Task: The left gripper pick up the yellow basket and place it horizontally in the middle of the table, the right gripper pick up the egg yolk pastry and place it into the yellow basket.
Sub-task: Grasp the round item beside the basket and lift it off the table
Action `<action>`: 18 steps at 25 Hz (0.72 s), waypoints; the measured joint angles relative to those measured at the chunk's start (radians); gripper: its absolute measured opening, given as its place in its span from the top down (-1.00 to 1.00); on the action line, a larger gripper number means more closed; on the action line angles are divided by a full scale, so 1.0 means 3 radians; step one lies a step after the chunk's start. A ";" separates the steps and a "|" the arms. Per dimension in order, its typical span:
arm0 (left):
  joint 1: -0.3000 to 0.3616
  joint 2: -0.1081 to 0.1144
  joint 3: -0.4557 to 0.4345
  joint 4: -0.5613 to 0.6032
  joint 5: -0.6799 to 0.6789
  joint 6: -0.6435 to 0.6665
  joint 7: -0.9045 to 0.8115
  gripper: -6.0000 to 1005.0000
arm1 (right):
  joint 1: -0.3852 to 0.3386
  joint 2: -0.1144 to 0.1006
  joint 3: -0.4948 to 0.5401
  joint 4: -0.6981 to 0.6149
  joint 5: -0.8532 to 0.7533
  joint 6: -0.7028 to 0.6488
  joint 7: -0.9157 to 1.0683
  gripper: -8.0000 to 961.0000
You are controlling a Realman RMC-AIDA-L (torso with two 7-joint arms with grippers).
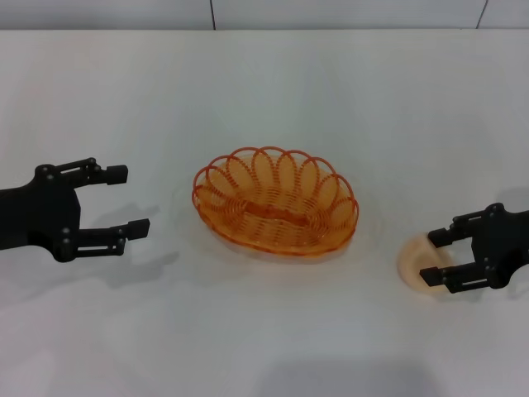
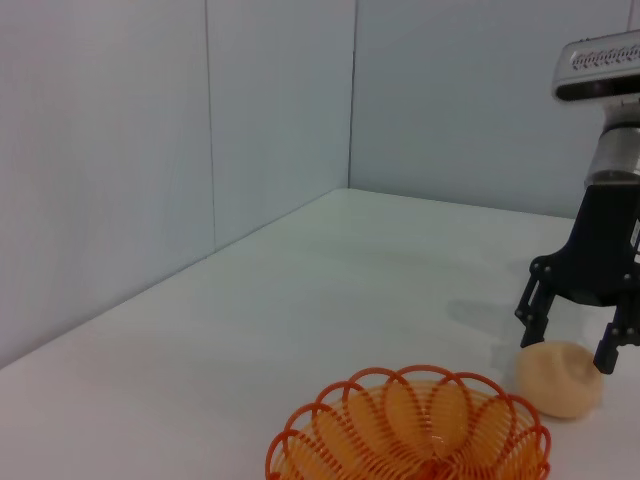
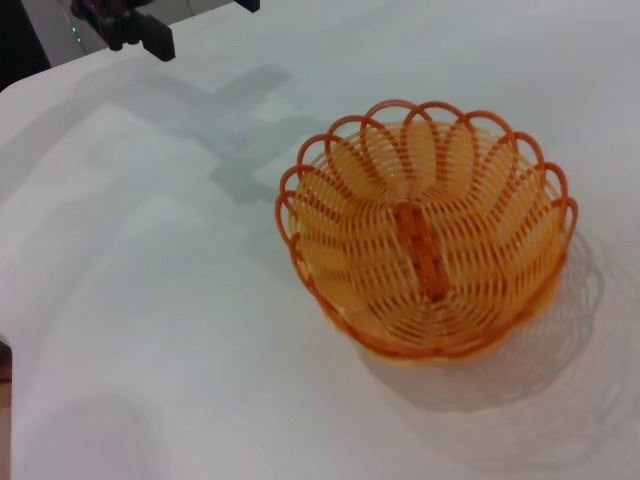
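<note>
The yellow basket stands upright and empty on the middle of the white table, its long side running left to right. It also shows in the left wrist view and the right wrist view. My left gripper is open and empty, to the left of the basket and apart from it. The egg yolk pastry rests on the table to the right of the basket. My right gripper is open, with both fingertips over the pastry. The left wrist view shows this gripper low over it.
A grey wall rises behind the table's far edge. Bare tabletop lies in front of and behind the basket. The left gripper's fingers show far off in the right wrist view.
</note>
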 joint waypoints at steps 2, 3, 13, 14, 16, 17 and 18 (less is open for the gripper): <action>-0.0002 -0.0002 0.0000 0.0005 -0.0008 0.0001 0.0000 -0.66 | 0.0003 -0.0001 0.0000 0.0015 -0.0001 0.0002 0.0000 -0.65; -0.0002 -0.0003 0.0000 0.0006 -0.0014 0.0001 0.0000 -0.66 | 0.0003 -0.0002 0.0003 0.0018 -0.0001 0.0007 0.0001 -0.60; 0.0012 -0.0010 0.0000 0.0023 -0.0044 0.0001 0.0034 -0.66 | 0.0004 0.0002 -0.0011 0.0023 0.0004 0.0018 -0.0041 0.22; 0.0012 -0.0013 0.0000 0.0023 -0.0045 0.0003 0.0067 -0.66 | 0.0004 0.0002 -0.0016 0.0023 0.0000 0.0011 -0.0041 0.30; 0.0013 -0.0015 0.0000 0.0023 -0.0046 0.0004 0.0076 -0.66 | 0.0004 0.0002 -0.0030 0.0024 -0.0002 0.0003 -0.0041 0.47; 0.0013 -0.0015 0.0000 0.0023 -0.0046 0.0004 0.0078 -0.66 | 0.0004 0.0002 -0.0036 0.0024 -0.0002 0.0001 -0.0041 0.62; 0.0013 -0.0015 0.0000 0.0023 -0.0046 0.0004 0.0078 -0.66 | 0.0004 0.0002 -0.0040 0.0023 -0.0002 0.0000 -0.0041 0.76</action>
